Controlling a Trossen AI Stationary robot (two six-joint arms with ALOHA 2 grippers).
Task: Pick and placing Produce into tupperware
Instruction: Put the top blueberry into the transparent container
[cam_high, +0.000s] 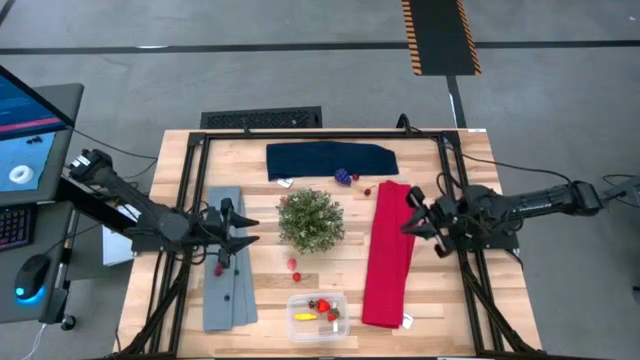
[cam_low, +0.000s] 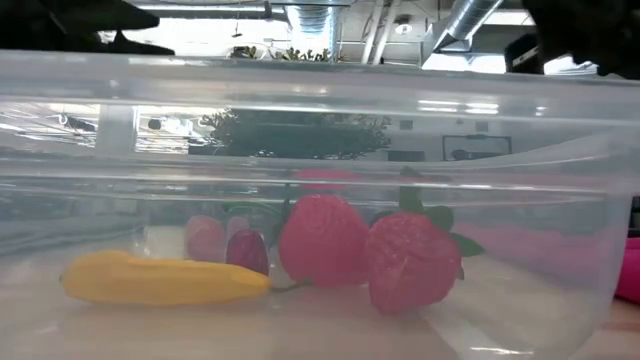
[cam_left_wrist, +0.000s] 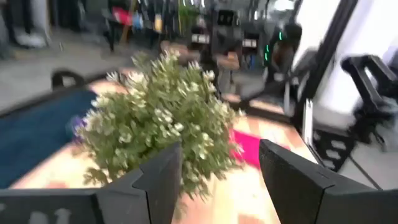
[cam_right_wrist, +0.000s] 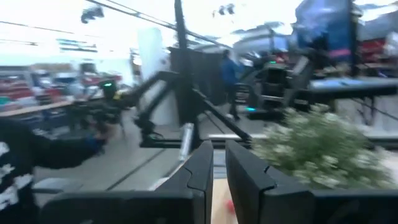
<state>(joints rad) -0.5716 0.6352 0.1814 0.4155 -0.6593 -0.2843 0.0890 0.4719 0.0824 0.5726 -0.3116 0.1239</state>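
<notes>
On the bench (cam_high: 270, 275): 1 clear tupperware (cam_high: 318, 315) w/ 2 strawberries (cam_low: 322, 240) (cam_low: 412, 262), 1 yellow piece (cam_low: 160, 279) and 1 small dark-red berry (cam_low: 247, 251) inside. Loose produce: 5 small red or pink berries (cam_high: 292, 264) (cam_high: 296, 276), 1 purple grape cluster (cam_high: 342, 176), 2 small dark pieces (cam_high: 367, 190). Cloths: 3, i.e. 1 navy (cam_high: 330, 160), 1 red (cam_high: 388, 255), 1 grey (cam_high: 226, 258). 1 green plant (cam_high: 310, 220). 2 robot hands (cam_high: 243, 231) (cam_high: 413, 213).

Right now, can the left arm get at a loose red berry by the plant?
Probably yes. The left gripper is open beside the plant, and the berry lies on bare table just in front of the plant with nothing between.
</notes>
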